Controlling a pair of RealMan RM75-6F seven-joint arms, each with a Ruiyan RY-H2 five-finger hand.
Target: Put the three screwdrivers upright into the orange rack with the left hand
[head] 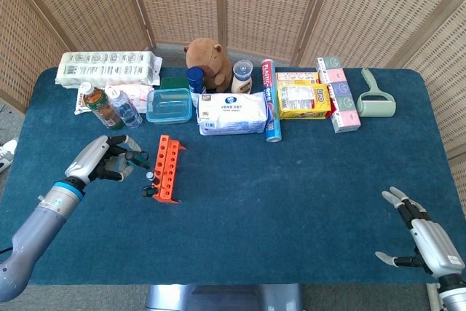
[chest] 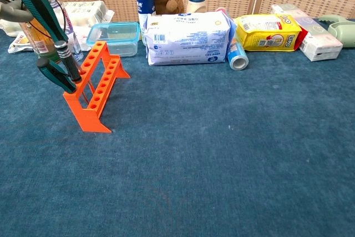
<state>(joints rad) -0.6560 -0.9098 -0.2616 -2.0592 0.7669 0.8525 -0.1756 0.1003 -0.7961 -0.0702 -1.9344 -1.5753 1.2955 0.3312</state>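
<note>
The orange rack [head: 167, 169] [chest: 95, 89] stands left of the table's middle. A green-and-black screwdriver [chest: 54, 74] [head: 148, 191] leans in its nearest hole. My left hand [head: 100, 166] [chest: 8, 3], just left of the rack, holds a second green-handled screwdriver [chest: 39, 9] [head: 136, 156], which tilts up to the left. A third screwdriver's black, silver-ringed handle stands at a hole further along the rack. My right hand [head: 424, 237] hovers with fingers spread at the near right corner, holding nothing.
Behind the rack stand two bottles [head: 109, 107], a clear blue-lidded box [head: 169, 105], a white wipes pack [head: 233, 113] and a plush toy [head: 209, 56]. A yellow pack [head: 301, 98], a can [head: 271, 100], boxes and a lint roller [head: 376, 96] line the back right.
</note>
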